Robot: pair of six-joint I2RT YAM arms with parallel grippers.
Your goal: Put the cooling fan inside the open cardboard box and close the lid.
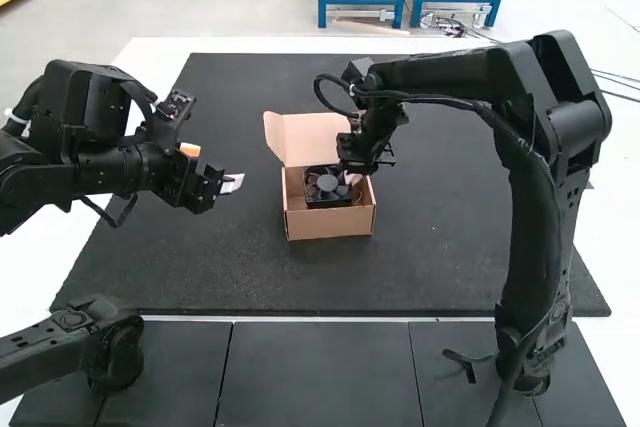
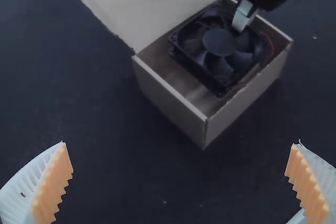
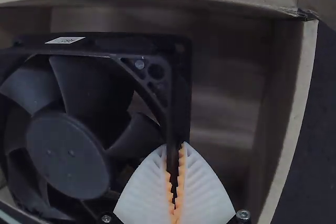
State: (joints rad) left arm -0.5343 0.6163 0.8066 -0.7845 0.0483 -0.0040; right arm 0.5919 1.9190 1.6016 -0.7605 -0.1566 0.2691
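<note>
Right pincer: the right gripper (image 3: 174, 161) has its white ribbed fingers (image 3: 142, 192) pressed together on one side rail of the black square plastic cooling fan (image 3: 68, 145). The orange pads meet the rail from both sides.
Right pincer, place: it reaches down into the open brown cardboard box (image 1: 330, 219), at the box's right-hand side in the high view.
Left pincer: the left gripper (image 2: 178, 153) is spread wide and holds nothing. It hovers above the black rubber mat (image 1: 450, 237), left of the box and well apart from it.
Fan: inside the box, blades facing up, lying somewhat tilted. I cannot tell whether it rests on the box floor.
Box: near the middle of the mat. Its lid flap (image 1: 300, 137) stands up at the far left side, open.
Hidden or cut off: the box's near wall covers the fan's lower edge in the high view. The right wrist view cuts the fan off on one side. The right arm's wrist covers most of its own fingers from above.
Hard to make out: a thin red wire (image 2: 265, 40) lies along the fan's edge, its end unseen.
In the way: nothing lies between the left gripper and the box.
</note>
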